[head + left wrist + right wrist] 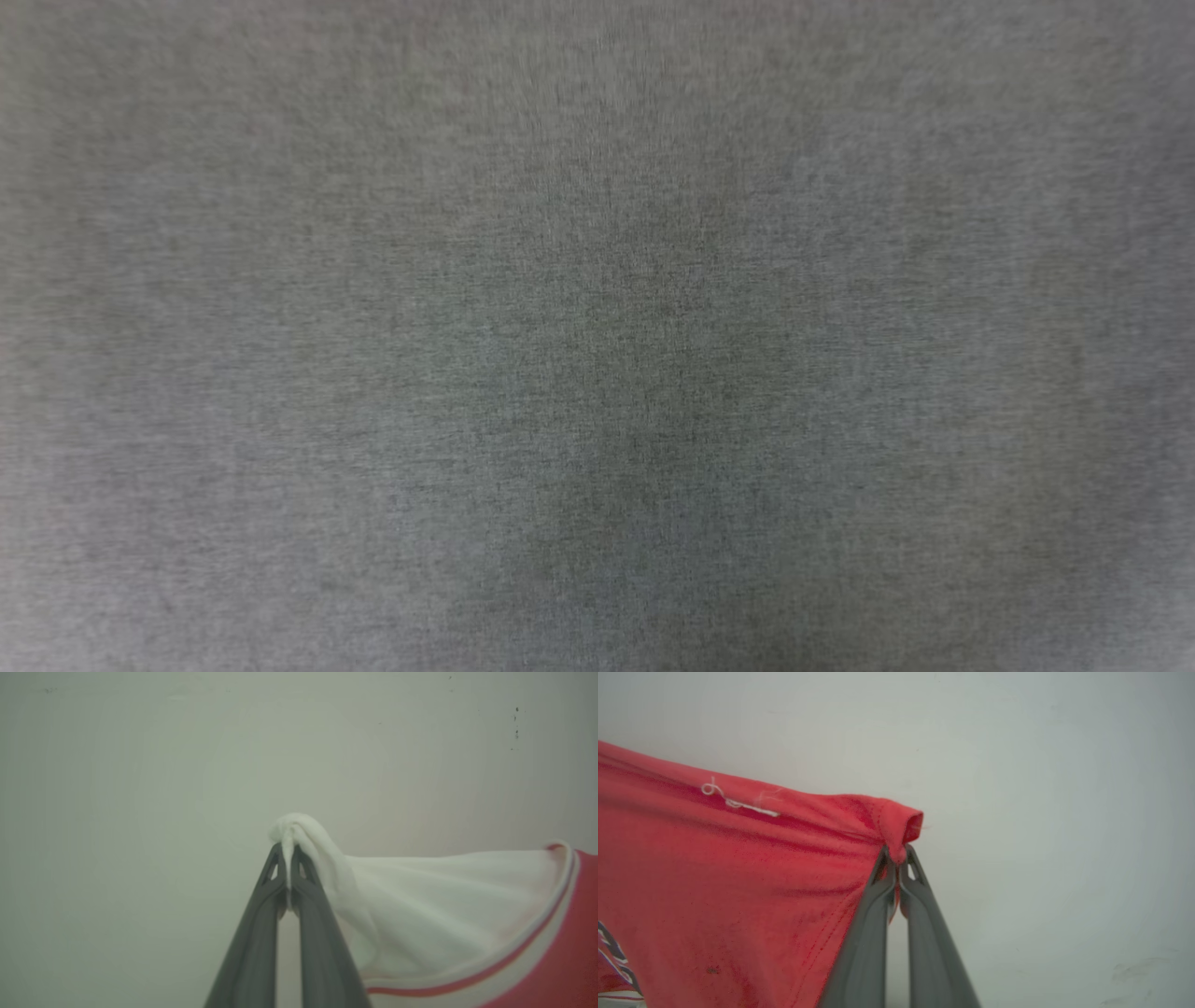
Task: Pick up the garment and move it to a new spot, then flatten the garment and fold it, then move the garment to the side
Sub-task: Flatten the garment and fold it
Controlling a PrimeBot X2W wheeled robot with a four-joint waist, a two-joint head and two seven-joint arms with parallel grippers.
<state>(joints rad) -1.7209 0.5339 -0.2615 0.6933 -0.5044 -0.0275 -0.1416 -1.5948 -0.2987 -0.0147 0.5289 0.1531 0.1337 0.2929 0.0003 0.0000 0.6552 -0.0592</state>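
In the left wrist view my left gripper (pixel 286 851) is shut on the bunched tip of the garment's white sleeve (pixel 420 905); red-and-white striped trim and red cloth run off to the lower right. My right gripper (pixel 899 855) pinches a rolled corner of the garment's red hem (pixel 738 872) in the right wrist view. The red cloth stretches away to the left there, with a bit of black-and-white lettering at the lower left edge. The cloth looks taut between both grips, in front of a pale wall.
The head view gives a blurred grey woven-looking surface (pixel 597 336) with nothing distinct on it. Behind each gripper lies a plain pale wall (pixel 140 788), with a few small dark specks (pixel 516 728) at the upper right of the left wrist view.
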